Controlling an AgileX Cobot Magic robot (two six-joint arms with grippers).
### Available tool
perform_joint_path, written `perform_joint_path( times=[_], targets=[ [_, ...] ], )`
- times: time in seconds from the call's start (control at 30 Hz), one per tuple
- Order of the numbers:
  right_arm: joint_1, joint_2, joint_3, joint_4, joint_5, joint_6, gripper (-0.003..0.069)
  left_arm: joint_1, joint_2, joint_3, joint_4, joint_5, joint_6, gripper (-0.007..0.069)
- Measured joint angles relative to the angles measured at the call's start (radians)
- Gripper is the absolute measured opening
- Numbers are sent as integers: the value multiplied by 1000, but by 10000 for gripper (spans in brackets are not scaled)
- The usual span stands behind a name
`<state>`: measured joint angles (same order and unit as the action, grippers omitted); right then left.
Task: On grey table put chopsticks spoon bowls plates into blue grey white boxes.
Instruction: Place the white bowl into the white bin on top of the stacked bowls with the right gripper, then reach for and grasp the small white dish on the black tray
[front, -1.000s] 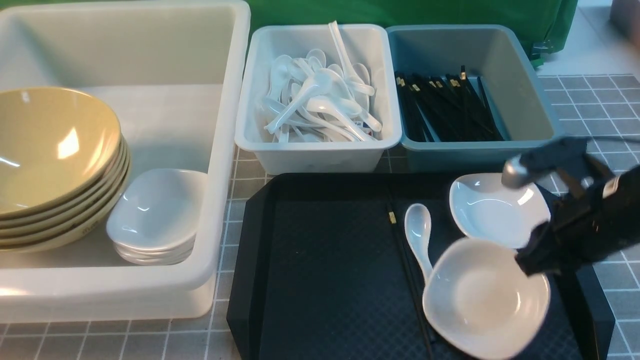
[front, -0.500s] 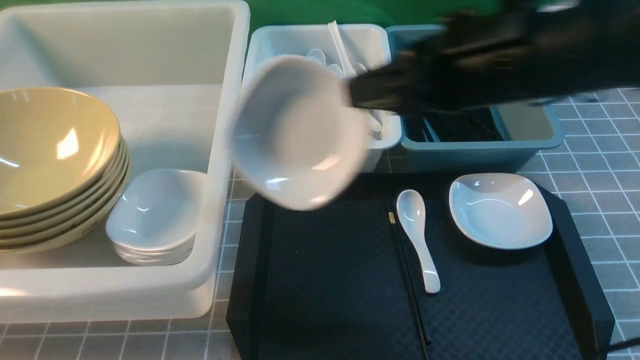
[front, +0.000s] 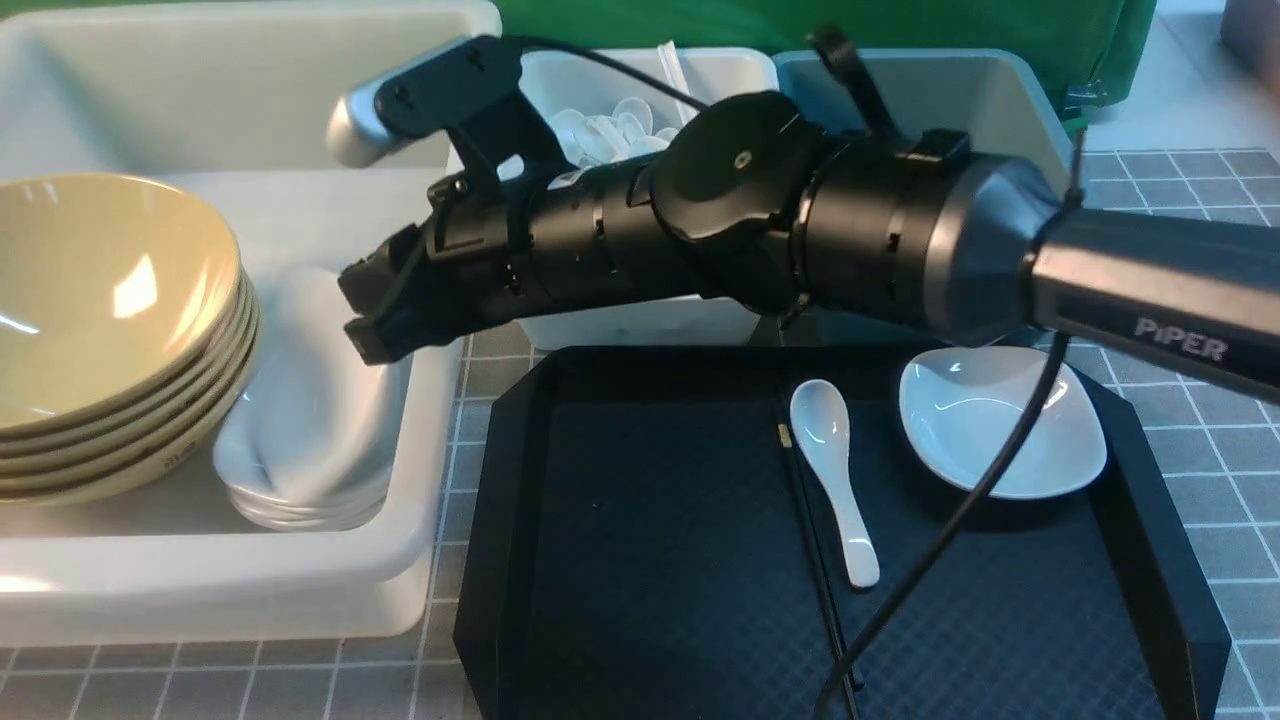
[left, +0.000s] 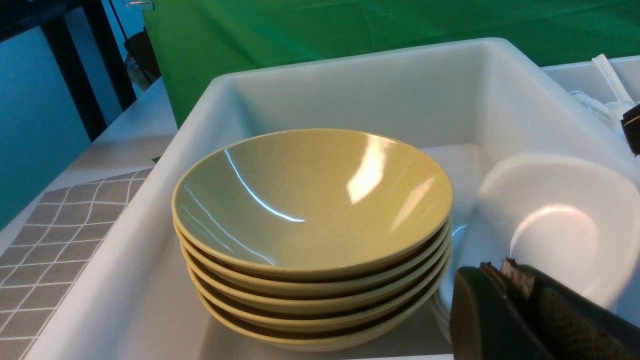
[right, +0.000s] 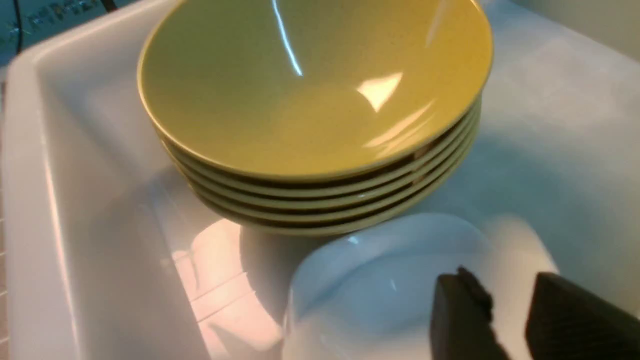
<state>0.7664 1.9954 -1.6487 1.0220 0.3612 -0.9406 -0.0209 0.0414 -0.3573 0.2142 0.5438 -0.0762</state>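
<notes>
In the front view, your right arm reaches across into the large translucent white plastic tub (front: 435, 450). The right gripper (front: 365, 300) hangs there with its jaws spread, just above a small glossy white rounded-square plate (front: 310, 400). That plate is blurred and tilted on a stack of like plates, beside the stacked olive-yellow round bowls (front: 100, 290). On the grey gridded tabletop (front: 1190, 175) sits a black textured tray (front: 650, 520). It holds a glossy white soup spoon (front: 830, 470), thin black chopsticks (front: 815, 540) and a second white plate (front: 1000, 420).

In the left wrist view, your left gripper (left: 497, 270) is pressed together, pinching nothing, near the bowls.

In the right wrist view, the right gripper's fingers stand apart over the blurred plate. You cannot tell whether they touch it.
</notes>
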Motion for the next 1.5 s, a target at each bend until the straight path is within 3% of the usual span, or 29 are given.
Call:
perform_joint_path(
  times=[0.17, 0.23, 0.3, 0.43, 0.53, 0.57, 0.67, 0.77, 0.83, 1.03, 1.13, 1.5],
  targets=[
    [-34, -55, 0, -64, 89, 32, 395, 0, 0, 1, 0, 0, 0, -8],
    [-77, -132, 0, -217, 201, 132, 412, 0, 0, 2, 0, 0, 0, -8],
    [-128, -220, -2, -447, 314, 310, 412, 0, 0, 2, 0, 0, -1, -8],
    [-229, -330, 62, -747, 439, 570, 412, 0, 0, 2, 0, 0, -3, -8],
    [-381, -416, 261, -878, 464, 721, 412, 0, 0, 2, 0, 0, -3, -8],
    [-391, -416, 276, -878, 462, 721, 412, 0, 0, 2, 0, 0, -3, -8],
    [-551, -443, 539, -885, 384, 789, 412, 0, 0, 2, 0, -1, -6, -8],
    [-610, -434, 676, -835, 281, 745, 404, 0, 0, 12, 0, -24, -6, -8],
    [-611, -427, 700, -815, 246, 717, 386, 0, 0, 20, 0, -36, -6, -8],
    [-582, -340, 722, -737, 42, 598, 125, 0, 0, 72, 0, -139, -6, -8],
    [-578, -289, 722, -728, -14, 598, 46, 0, 0, 81, 0, -169, -6, -8],
    [-505, -321, 721, -628, 170, 509, 49, 0, 0, 84, 15, -180, -6, -8]
  ],
)
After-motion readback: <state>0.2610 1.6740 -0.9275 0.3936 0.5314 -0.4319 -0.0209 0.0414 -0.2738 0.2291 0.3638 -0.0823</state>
